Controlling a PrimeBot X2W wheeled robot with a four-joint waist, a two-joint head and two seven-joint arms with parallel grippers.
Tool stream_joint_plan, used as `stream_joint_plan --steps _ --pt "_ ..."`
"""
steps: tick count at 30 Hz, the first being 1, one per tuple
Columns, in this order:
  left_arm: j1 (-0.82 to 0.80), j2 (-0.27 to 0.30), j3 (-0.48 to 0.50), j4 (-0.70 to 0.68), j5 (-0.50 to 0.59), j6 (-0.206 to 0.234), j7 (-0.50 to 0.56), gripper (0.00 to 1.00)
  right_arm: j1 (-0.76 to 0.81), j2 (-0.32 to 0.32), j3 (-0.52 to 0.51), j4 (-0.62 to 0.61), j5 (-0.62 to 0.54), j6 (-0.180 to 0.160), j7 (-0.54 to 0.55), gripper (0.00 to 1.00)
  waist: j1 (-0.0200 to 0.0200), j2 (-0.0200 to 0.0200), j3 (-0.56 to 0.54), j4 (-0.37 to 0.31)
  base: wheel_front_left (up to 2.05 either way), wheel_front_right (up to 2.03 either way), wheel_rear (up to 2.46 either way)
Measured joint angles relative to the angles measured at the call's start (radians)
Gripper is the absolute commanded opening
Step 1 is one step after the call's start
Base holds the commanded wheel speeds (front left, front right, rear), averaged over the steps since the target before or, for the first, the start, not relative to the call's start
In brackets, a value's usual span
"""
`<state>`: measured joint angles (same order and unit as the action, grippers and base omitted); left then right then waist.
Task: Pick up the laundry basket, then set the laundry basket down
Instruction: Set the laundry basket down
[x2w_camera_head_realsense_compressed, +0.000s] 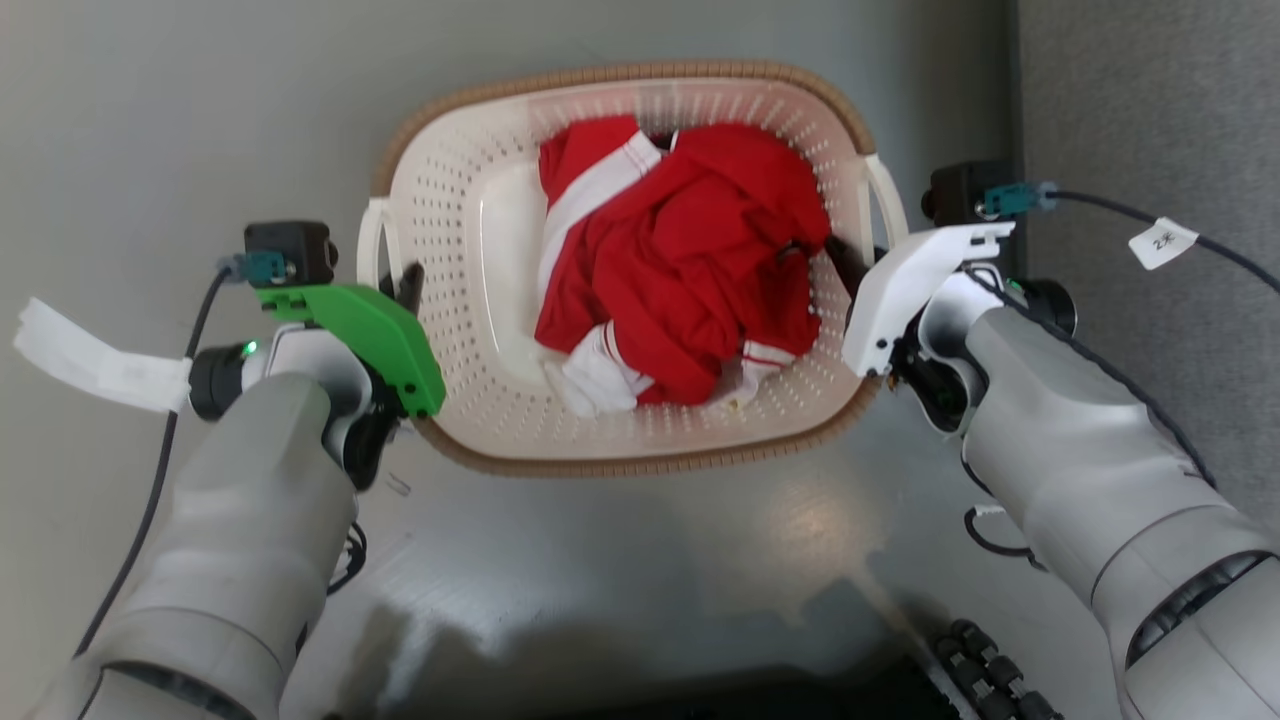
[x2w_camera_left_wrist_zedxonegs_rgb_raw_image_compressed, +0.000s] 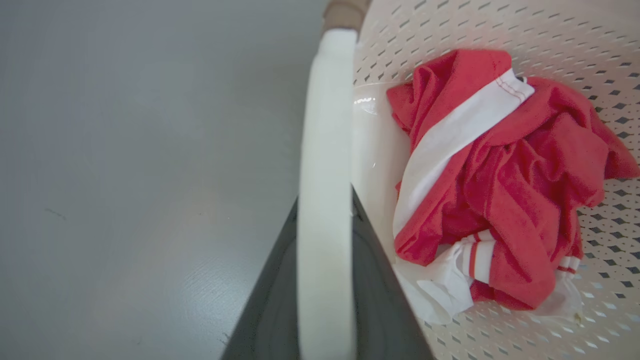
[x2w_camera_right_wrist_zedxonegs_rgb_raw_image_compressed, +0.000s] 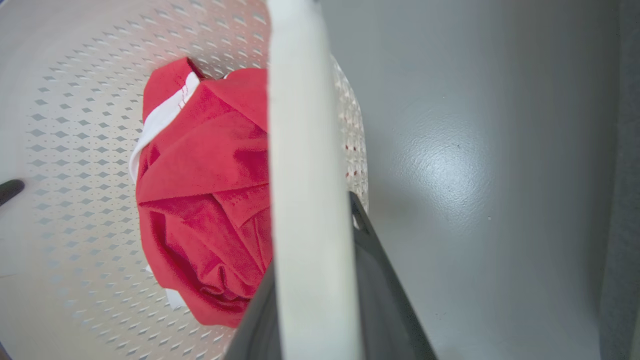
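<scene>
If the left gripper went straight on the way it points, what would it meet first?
Left gripper straddles the laundry basket's white handle; straight on, it would likely slide along it into the brown rim where the handle joins.

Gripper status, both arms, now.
Left gripper: closed on the left handle of the laundry basket.
Right gripper: closed on the basket's right handle.

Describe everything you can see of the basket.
The basket is cream perforated plastic, rounded-rectangular, with a brown woven-look rim and white side handles. It is upright over grey floor, holding red-and-white clothes. The left gripper and right gripper each clamp a handle between their fingers.
</scene>
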<state>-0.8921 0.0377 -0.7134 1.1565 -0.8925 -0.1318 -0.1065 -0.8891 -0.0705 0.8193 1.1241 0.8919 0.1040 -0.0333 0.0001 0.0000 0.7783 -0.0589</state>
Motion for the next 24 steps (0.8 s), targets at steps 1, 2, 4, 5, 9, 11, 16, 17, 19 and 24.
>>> stream_joint_plan --steps 1,2,4,5,9,11,16,17,19,24 --pt "-0.005 0.0 0.0 0.0 0.0 0.0 -0.003 0.0 -0.005 0.0 0.0 0.001 0.0 0.0 -0.007 0.0 0.0 0.0 0.008 0.0 0.0 0.0 0.0" --pt "-0.012 0.0 0.0 0.0 0.0 0.0 -0.011 0.0 -0.01 0.0 0.0 0.001 0.0 0.0 -0.014 0.0 0.0 0.0 0.017 0.001 0.0 0.0 0.0" --pt "-0.034 0.0 0.0 0.0 0.012 0.0 -0.025 0.0 -0.026 -0.001 0.0 0.003 -0.001 0.0 -0.037 0.0 0.0 0.0 0.042 0.003 0.0 0.0 0.0" --pt "-0.04 0.0 0.0 0.001 0.018 0.0 -0.031 0.0 -0.031 -0.001 0.0 0.004 -0.002 0.0 -0.044 0.0 0.0 0.0 0.05 0.004 0.0 0.0 0.0" --pt "-0.053 0.0 -0.003 0.007 0.025 0.0 -0.048 0.0 -0.044 -0.001 0.002 0.008 -0.004 0.0 -0.064 0.0 0.0 0.0 0.081 0.008 0.0 0.0 0.0" --pt "-0.056 0.0 -0.004 0.013 0.027 0.0 -0.054 0.0 -0.046 0.0 0.003 0.009 -0.008 0.0 -0.072 0.0 0.0 0.0 0.094 0.01 0.0 0.0 0.0" --pt "-0.059 -0.005 -0.007 0.025 0.028 0.0 -0.072 0.0 -0.047 0.001 0.009 0.015 -0.013 0.0 -0.094 0.0 0.0 0.0 0.123 0.015 0.0 0.0 0.0" --pt "-0.06 -0.005 -0.007 0.026 0.029 0.0 -0.075 0.0 -0.047 0.001 0.01 0.016 -0.013 0.001 -0.1 0.0 0.0 0.0 0.128 0.016 0.0 0.0 0.0" --pt "-0.062 -0.005 -0.008 0.027 0.029 0.0 -0.081 0.0 -0.049 0.001 0.012 0.017 -0.013 0.001 -0.11 0.0 0.0 0.0 0.137 0.017 0.0 0.0 0.0" --pt "-0.072 -0.007 -0.01 0.031 0.038 0.0 -0.097 0.0 -0.053 0.002 0.016 0.023 -0.013 0.001 -0.137 0.0 0.0 0.0 0.155 0.019 0.0 0.0 0.0"
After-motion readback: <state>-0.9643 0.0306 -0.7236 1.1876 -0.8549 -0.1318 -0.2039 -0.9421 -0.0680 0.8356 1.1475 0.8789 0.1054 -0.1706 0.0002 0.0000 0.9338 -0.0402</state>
